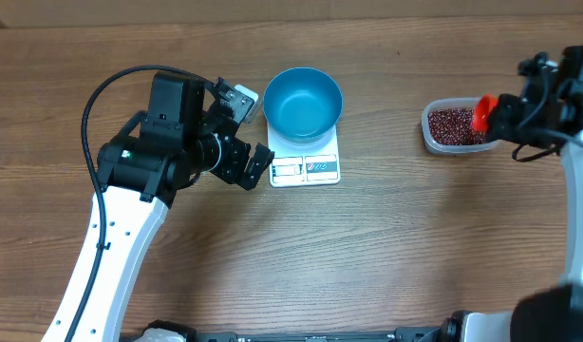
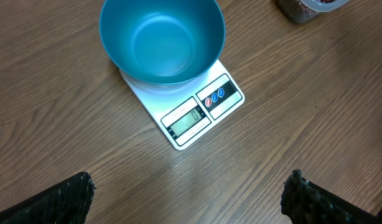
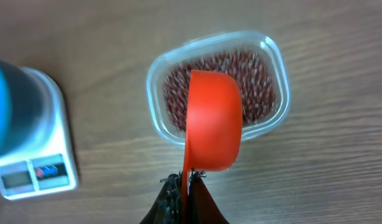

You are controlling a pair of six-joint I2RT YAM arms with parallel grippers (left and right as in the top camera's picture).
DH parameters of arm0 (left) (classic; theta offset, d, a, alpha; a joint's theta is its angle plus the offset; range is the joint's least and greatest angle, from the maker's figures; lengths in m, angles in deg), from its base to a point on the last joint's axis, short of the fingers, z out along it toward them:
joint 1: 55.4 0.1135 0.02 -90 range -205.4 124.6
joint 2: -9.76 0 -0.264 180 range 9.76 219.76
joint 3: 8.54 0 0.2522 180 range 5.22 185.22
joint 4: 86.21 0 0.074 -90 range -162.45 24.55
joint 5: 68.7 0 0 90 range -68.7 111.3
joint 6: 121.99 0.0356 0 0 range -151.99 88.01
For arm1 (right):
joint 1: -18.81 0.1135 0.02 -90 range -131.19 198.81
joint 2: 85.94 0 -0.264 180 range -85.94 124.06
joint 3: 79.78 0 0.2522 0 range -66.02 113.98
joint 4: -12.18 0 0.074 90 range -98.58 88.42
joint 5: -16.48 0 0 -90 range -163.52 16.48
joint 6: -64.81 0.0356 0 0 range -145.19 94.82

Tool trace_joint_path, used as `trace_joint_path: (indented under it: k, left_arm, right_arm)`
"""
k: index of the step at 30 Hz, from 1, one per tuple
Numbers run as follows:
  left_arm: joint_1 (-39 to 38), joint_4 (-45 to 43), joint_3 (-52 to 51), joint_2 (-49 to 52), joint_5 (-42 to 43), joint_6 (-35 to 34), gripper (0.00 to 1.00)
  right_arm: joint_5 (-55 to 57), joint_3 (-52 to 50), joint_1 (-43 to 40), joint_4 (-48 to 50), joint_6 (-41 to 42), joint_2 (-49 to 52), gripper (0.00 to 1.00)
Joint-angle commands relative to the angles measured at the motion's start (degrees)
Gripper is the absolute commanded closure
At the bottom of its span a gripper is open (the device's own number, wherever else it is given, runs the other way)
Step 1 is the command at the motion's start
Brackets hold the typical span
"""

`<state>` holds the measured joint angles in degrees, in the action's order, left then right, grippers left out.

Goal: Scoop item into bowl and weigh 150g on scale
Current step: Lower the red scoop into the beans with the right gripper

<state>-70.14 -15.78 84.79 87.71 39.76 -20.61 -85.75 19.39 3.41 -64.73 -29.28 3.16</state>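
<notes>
Above the clear tub (image 3: pixel 155 106) of beans (image 3: pixel 259 81), pinching a red scoop (image 3: pixel 213 121) in the closed right gripper (image 3: pixel 186 183), with left gripper (image 2: pixel 188 193) wide open, empty, near bowl (image 2: pixel 163 40) on scale (image 2: pixel 197 115); could spill beans if tilted.

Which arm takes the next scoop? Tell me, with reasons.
Right. The right gripper is shut on the red scoop over the tub of beans; the left gripper is open and empty beside the scale.
</notes>
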Motion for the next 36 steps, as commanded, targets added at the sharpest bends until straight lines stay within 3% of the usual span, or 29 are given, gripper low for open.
trace_joint_path:
  k: [1, 16, 36]
  left_arm:
    - [0.1, 0.1, 0.8, 0.4, 0.4, 0.9, 0.0]
    - [0.1, 0.1, 0.8, 0.4, 0.4, 0.9, 0.0]
    - [0.1, 0.1, 0.8, 0.4, 0.4, 0.9, 0.0]
  right_arm:
    - [0.7, 0.8, -0.3, -0.4, -4.9, 2.9, 0.96]
    - [4.8, 0.8, -0.3, 5.0, -11.0, 12.3, 0.96]
    - [8.2, 0.1, -0.3, 9.1, -11.4, 15.3, 0.96]
